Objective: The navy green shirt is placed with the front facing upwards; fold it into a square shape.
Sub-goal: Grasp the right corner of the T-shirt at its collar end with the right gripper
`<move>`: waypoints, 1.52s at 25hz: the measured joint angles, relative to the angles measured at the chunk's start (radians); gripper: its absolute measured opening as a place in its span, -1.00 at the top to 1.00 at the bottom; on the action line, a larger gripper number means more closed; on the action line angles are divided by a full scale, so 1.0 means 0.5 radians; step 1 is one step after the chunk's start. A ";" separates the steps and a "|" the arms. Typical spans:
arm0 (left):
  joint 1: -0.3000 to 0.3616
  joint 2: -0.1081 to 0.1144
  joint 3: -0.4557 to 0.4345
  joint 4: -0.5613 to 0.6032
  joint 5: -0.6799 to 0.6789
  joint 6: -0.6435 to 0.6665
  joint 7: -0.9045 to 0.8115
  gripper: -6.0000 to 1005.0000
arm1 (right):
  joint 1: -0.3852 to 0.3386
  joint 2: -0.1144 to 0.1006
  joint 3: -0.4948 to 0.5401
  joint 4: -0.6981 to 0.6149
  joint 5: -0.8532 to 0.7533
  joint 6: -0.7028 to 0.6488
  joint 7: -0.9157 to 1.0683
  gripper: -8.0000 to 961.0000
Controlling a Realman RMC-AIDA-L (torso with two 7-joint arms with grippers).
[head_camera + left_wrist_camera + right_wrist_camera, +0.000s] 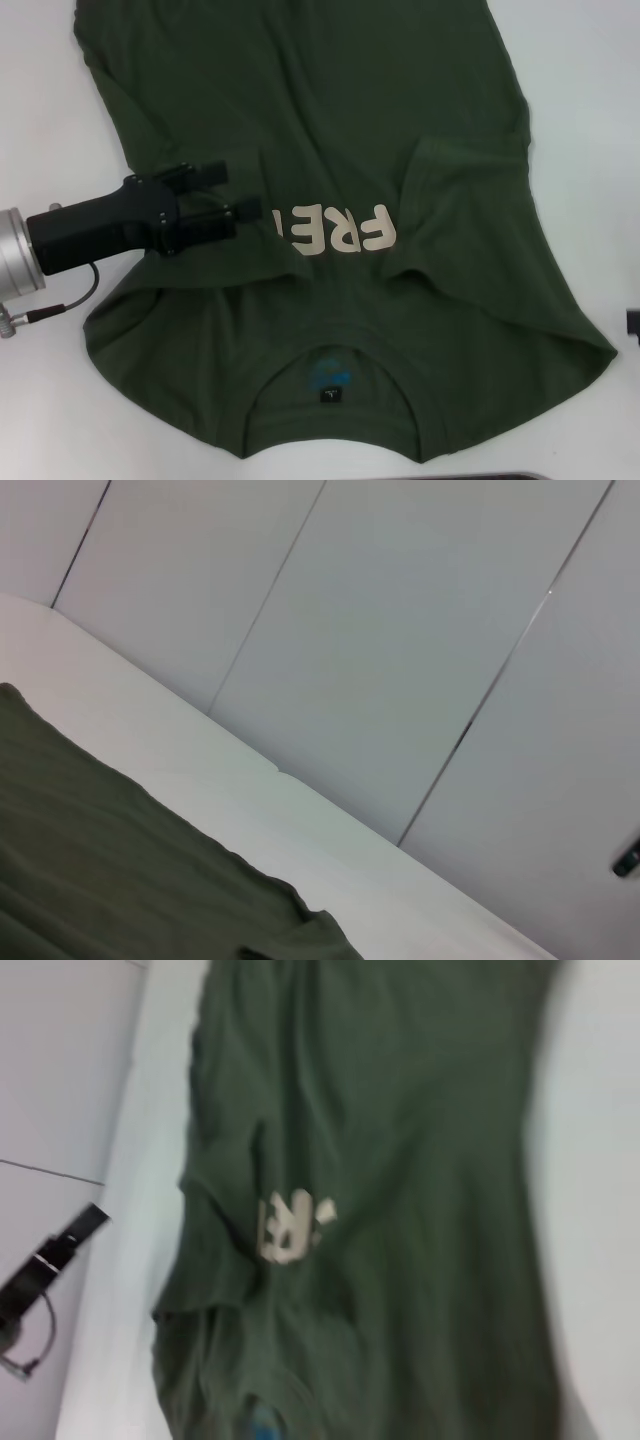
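Note:
The navy green shirt (330,120) lies front up on the white table (50,120), its collar (330,385) nearest me with a blue print and a small black tag inside. Cream letters "FRE" (340,230) show on the chest, cut off on their left by a fold of cloth. The right sleeve (465,170) is folded inward. My left gripper (240,192) reaches in from the left and hovers open over the folded left side, just beside the letters. The right wrist view shows the shirt (380,1210) and the left gripper (60,1250) off to one side. Only a black sliver of my right gripper (633,325) shows at the right edge.
Bare white table (200,760) surrounds the shirt (100,870) on both sides. Grey wall panels (400,630) stand behind the table. A dark edge (520,476) runs along the near side of the table.

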 joint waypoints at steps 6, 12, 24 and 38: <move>-0.004 -0.008 -0.011 -0.001 0.000 -0.014 0.000 -0.77 | -0.006 0.014 0.063 0.018 -0.154 -0.006 0.031 -0.62; -0.008 -0.012 -0.010 -0.001 0.001 -0.040 -0.001 -0.77 | 0.023 0.043 0.072 0.022 -0.194 0.025 0.062 -0.62; 0.001 -0.001 -0.038 -0.004 -0.020 -0.048 0.012 -0.77 | 0.099 0.107 0.051 0.026 -0.250 0.113 0.122 -0.62; -0.013 0.004 -0.038 -0.003 -0.026 -0.070 0.014 -0.77 | 0.167 0.123 0.049 0.026 -0.315 0.151 0.164 -0.61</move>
